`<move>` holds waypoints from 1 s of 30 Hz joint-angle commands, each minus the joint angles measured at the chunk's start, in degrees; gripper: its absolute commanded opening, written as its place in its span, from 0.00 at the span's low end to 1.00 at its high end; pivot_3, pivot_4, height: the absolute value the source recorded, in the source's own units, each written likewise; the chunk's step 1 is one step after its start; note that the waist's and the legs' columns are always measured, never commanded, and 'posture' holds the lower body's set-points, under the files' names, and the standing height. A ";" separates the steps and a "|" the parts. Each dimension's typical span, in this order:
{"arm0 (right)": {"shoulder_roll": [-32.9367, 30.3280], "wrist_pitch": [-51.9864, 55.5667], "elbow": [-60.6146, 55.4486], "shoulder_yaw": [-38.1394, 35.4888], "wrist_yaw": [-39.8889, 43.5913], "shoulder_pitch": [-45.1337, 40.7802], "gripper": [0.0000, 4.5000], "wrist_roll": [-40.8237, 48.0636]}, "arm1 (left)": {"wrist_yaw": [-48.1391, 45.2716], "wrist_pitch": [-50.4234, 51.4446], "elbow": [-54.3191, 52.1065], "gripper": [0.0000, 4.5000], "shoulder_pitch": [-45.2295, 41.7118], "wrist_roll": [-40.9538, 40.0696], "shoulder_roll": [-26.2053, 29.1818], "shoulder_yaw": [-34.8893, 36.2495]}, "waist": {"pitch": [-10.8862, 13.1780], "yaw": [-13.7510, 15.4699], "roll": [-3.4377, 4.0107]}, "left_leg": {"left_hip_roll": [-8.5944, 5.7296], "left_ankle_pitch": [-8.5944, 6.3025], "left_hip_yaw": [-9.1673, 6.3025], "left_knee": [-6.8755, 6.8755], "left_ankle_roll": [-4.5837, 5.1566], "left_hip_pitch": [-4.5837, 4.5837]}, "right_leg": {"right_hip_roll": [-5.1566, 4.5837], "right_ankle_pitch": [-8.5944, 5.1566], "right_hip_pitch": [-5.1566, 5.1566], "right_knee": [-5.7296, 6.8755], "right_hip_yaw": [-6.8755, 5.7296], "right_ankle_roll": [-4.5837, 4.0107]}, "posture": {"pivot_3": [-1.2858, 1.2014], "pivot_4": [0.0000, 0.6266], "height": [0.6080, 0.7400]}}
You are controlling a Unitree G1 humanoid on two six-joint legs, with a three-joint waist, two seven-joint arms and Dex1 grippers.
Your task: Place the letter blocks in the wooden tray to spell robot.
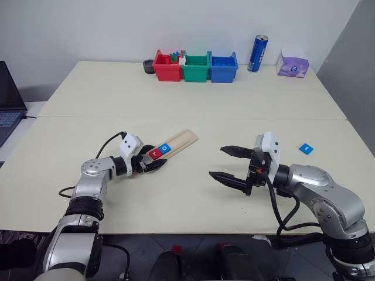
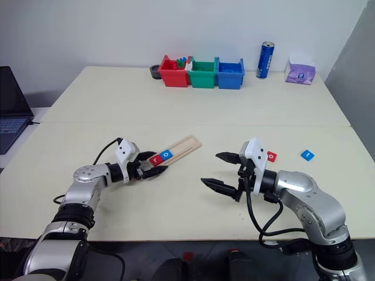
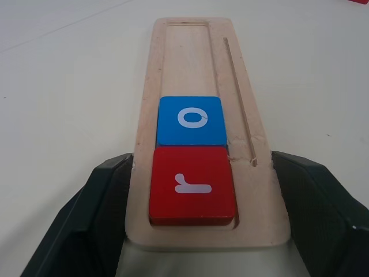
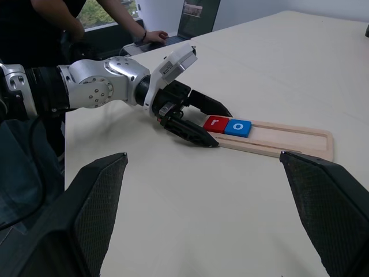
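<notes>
**A:** ok what's on the tabletop right now, biggest stuff first?

**B:** Cream tabletop, two slabs butted together. Laptop off the robot's left edge. At the far side there's a row of three plastic bins, red, green, blue, touching each other, with a dark round thing just beside the red one. Further right, a blue can standing upright and a purple tissue pack.

**A:** and the wooden tray?

**B:** The wooden tray lies flat near the middle, angled, with its near end at the left end effector. The black fingers sit on either side of that end, right against the wood edges, so it looks clamped on the tray, jaws about a tray-width apart.

**A:** letters in yet?

**B:** Two. Red r block in the end slot nearest the left end effector, blue o block touching it in the next slot. Rest of the recess is bare wood.

**A:** right arm?

**B:** Right end effector hovers above the tabletop, fingers spread wide, holding nothing, well apart from the tray. A loose blue block lies flat off to its right; can't read the letter. In the right eye view a red block sits just behind the wrist. A person's arm reaches to the laptop in the right wrist view.
</notes>
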 commanded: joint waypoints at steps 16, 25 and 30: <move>-5.24 -8.20 -0.31 0.94 8.47 3.06 1.00 -2.09 | -17.36 1.87 -31.20 0.75 18.62 -4.55 8.30 -5.83 | 0.00 0.16 0.01 | 0.10 0.00 -0.17 -0.01 0.00 0.02 | -0.13 -0.01 0.06 -0.02 0.06 0.00 | 0.52 0.24 1.00; -5.60 -14.31 4.44 2.70 12.59 3.07 1.00 -6.02 | -20.59 -8.70 -18.62 0.75 7.39 0.57 5.13 -11.22 | 0.00 0.31 0.00 | -0.06 0.00 0.18 0.06 0.00 0.03 | -0.01 0.00 0.08 -0.03 -0.04 0.01 | 0.52 0.24 1.00; -5.29 -14.57 3.77 2.59 12.27 3.54 1.00 -6.54 | -21.54 -13.81 -7.36 0.75 -0.80 3.01 2.26 -12.60 | 0.00 0.16 -0.01 | -0.03 0.00 0.19 0.07 0.01 0.00 | 0.08 0.00 0.06 -0.05 -0.05 0.00 | 0.52 0.24 1.00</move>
